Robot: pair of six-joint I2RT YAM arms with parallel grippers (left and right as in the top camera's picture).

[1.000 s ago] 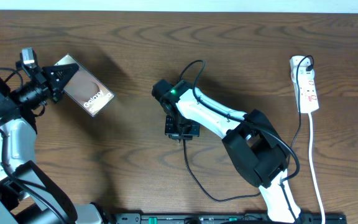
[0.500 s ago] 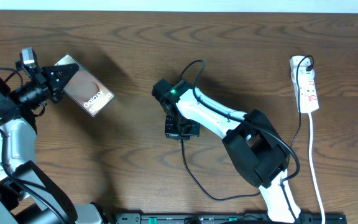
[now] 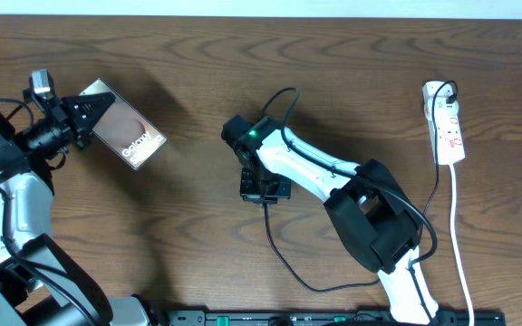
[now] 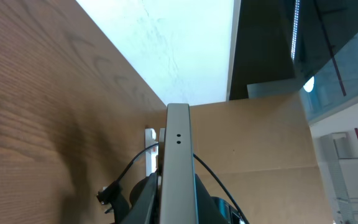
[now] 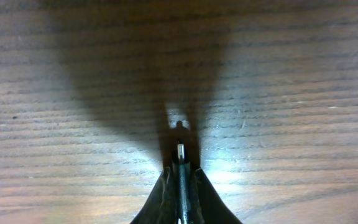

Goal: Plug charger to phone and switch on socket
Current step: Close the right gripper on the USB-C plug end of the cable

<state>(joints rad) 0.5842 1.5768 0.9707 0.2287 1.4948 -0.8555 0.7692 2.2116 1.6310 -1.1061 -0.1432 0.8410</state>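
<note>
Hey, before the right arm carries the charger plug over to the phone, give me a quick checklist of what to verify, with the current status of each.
1. Left gripper clamped on the phone: ok.
2. Right gripper shut on the charger, metal tip poking out past the fingers: ok.
3. Tip lined up with the phone's port: not ok. It points down at the table mid-scene, well apart from the phone at far left.
4. Phone's port facing the plug: cannot tell.
5. Cable slack: ok, it trails in a loose loop.
6. Socket switched on: cannot tell, switches too small.
</note>
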